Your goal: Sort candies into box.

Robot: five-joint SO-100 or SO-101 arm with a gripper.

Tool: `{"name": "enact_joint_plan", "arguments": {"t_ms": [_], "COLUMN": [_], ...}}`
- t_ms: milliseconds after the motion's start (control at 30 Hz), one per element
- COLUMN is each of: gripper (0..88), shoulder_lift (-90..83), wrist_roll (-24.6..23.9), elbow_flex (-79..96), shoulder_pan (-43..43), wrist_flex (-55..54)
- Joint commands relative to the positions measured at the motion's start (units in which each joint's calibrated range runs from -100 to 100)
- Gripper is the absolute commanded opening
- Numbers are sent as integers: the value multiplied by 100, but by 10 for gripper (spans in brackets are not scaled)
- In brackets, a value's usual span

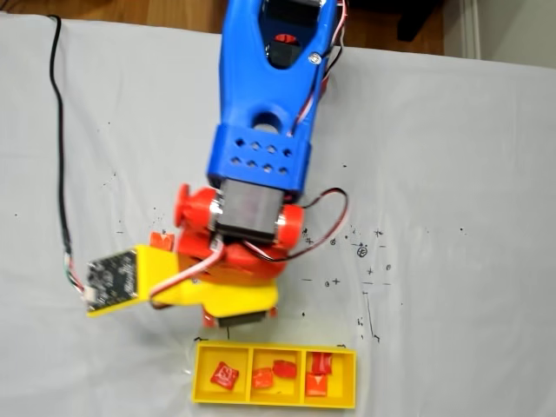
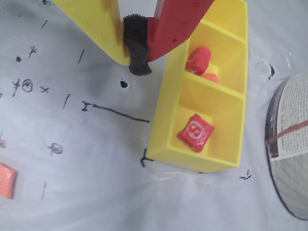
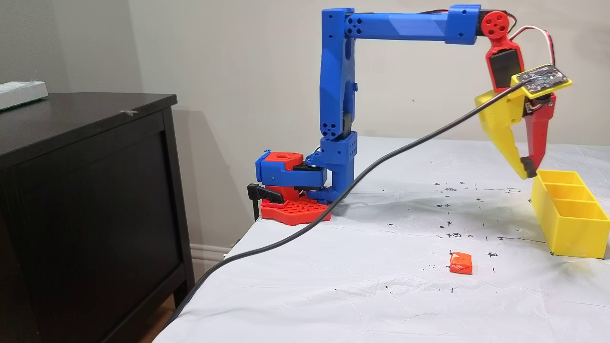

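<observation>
Partly hidden in a fixed view: one loose candy (image 1: 162, 239), tucked behind the arm's (image 1: 265, 104) red and yellow parts, a small orange corner peeking out. Clearer in another fixed view as a single orange candy (image 3: 461, 263) lying alone on the bench (image 3: 381, 295), well apart from the box (image 3: 567, 214). Cut off at the left edge of the wrist view: the same candy (image 2: 6, 179).

Counted inside the box (image 1: 274, 401) from above: five candies. One with white print (image 1: 224, 375) in the left compartment, two (image 1: 262, 378) (image 1: 284, 368) in the middle, two (image 1: 321, 362) (image 1: 316, 386) in the right. Far compartment blocked in the wrist view by the red finger; near compartment there holding the printed candy (image 2: 195, 132), middle one showing red pieces (image 2: 198, 59) overlapping, hard to separate.

Fingers (image 3: 527, 167) clenched on nothing, black pads pressed together, hanging close to the box in a fixed view and beside its long wall in the wrist view (image 2: 136, 48).

Around: black cable (image 3: 333, 209) running across the bench, pen marks scattered on the white cover, a dark cabinet (image 3: 86, 190) at left, a round printed thing (image 2: 288, 144) cropped at the wrist view's right edge, nature unclear.
</observation>
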Motion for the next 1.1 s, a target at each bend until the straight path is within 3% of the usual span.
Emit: {"name": "enact_joint_plan", "arguments": {"t_ms": [0, 333, 733, 900, 1067], "gripper": [2, 2, 13, 101, 268], "shoulder_lift": [-433, 932, 754, 644, 457], "wrist_roll": [220, 1006, 1465, 1519, 1617], "elbow_flex": [-1, -1348, -611, -110, 418], "shoulder_pan": [451, 1547, 2208, 2389, 2480], "wrist_flex": [150, 1117, 1076, 838, 601]}}
